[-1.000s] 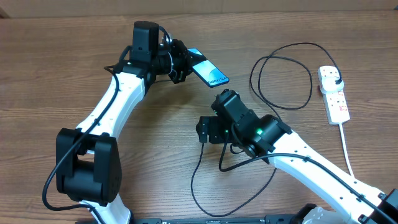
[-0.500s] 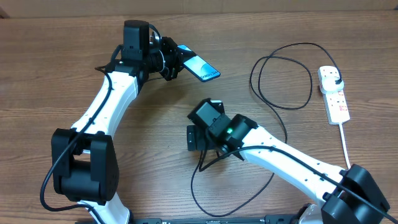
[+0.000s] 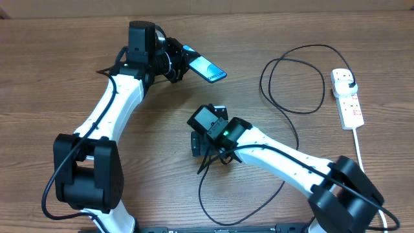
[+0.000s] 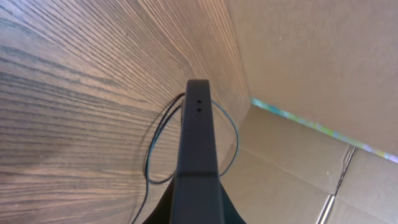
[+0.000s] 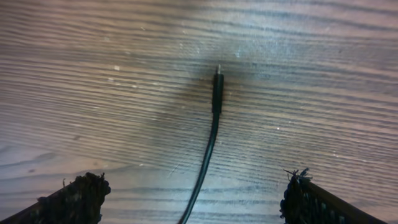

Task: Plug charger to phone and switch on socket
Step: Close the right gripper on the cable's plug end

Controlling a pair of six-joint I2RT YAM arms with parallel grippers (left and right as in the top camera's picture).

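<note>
My left gripper (image 3: 185, 62) is shut on the phone (image 3: 207, 68) and holds it tilted above the table at the back; in the left wrist view the phone (image 4: 198, 143) shows edge-on. The charger, a thin black cable (image 3: 288, 110), loops from the socket (image 3: 346, 98) across the table. Its slim connector tip (image 5: 217, 79) lies flat on the wood. My right gripper (image 5: 196, 200) is open and hovers low over the cable just behind the tip, with the cable running between its fingers. In the overhead view my right gripper (image 3: 197, 145) covers the tip.
The socket's thick white cord (image 3: 359, 152) runs toward the front right edge. A white plug (image 3: 348, 81) sits in the strip's far end. A cable loop (image 3: 213, 207) lies near the front edge. A cardboard wall (image 4: 311, 68) stands behind the table.
My right arm has swung left and lowered over the cable's free end. My left arm shifted the phone slightly left and back, then held still.
</note>
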